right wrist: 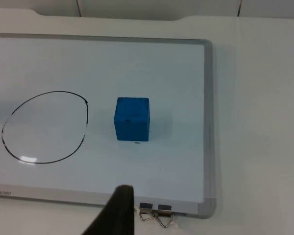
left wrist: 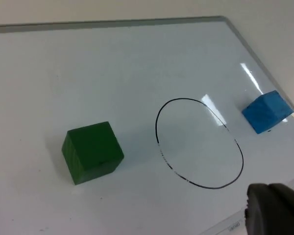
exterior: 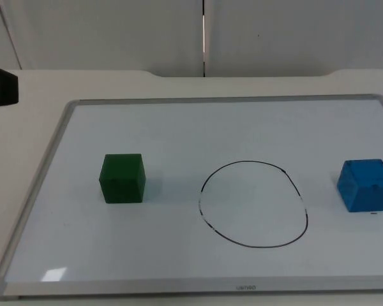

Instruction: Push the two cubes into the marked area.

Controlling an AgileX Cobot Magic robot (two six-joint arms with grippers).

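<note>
Blue cube (exterior: pixel 366 185) whole, green cube (exterior: pixel 122 178) whole

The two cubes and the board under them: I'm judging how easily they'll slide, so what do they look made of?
The green cube looks like matte painted wood; faint grain-like lines show on its faces, though foam is possible. The blue cube has the same dull, slightly scuffed finish. The white board looks like a glossy whiteboard, since it reflects light, and it has a grey metal-looking frame.
</note>
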